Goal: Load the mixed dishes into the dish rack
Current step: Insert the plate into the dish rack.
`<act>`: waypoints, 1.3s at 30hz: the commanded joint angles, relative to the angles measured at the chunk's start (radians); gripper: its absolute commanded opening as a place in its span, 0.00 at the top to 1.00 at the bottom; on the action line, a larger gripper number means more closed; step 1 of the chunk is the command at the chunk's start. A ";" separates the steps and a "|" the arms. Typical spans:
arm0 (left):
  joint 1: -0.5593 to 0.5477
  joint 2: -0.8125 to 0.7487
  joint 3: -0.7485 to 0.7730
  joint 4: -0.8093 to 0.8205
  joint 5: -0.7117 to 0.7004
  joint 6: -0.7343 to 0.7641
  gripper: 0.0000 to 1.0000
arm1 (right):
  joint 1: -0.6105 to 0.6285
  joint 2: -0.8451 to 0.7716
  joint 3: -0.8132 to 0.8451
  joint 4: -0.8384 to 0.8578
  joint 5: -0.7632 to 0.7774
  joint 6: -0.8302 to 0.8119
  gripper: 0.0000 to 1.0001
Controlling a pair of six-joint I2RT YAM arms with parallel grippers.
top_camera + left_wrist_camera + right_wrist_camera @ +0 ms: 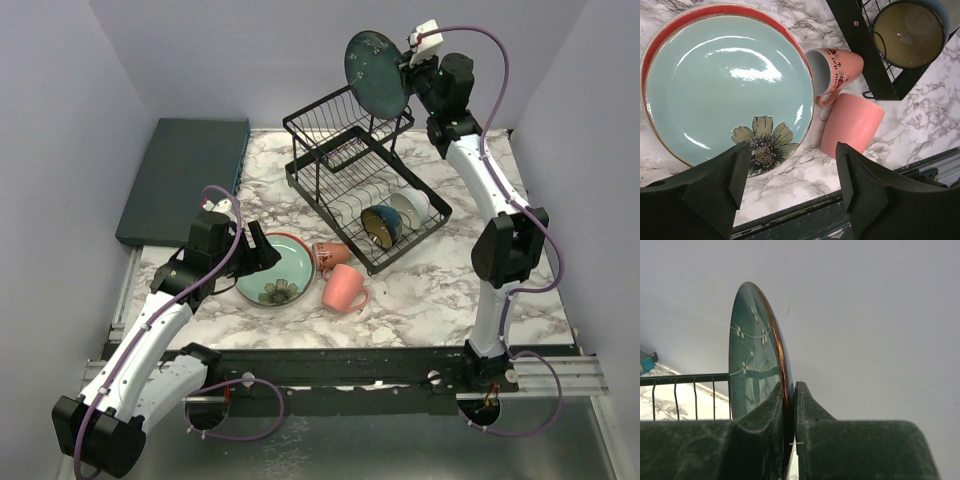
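The right claw (408, 62) is pinched tight on the dark teal plate (375, 62), which stands on edge at its 9 o'clock, high above the dish rack (360, 190). The left claw (792, 165) is wide open and empty, with the flower plate (725, 85) at its 11 o'clock.

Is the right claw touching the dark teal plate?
Touching. The right wrist view shows the right claw clamped onto the dark teal plate.
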 commanded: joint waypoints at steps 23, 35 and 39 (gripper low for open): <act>0.000 -0.021 -0.009 0.019 0.017 0.011 0.25 | 0.042 -0.190 -0.308 0.271 0.045 0.042 1.00; 0.000 -0.030 -0.010 0.021 0.024 0.012 0.25 | 0.052 -0.228 -0.336 0.255 0.069 0.054 0.44; 0.000 -0.028 -0.011 0.022 0.024 0.012 0.25 | 0.053 -0.255 -0.332 0.238 0.078 0.053 0.29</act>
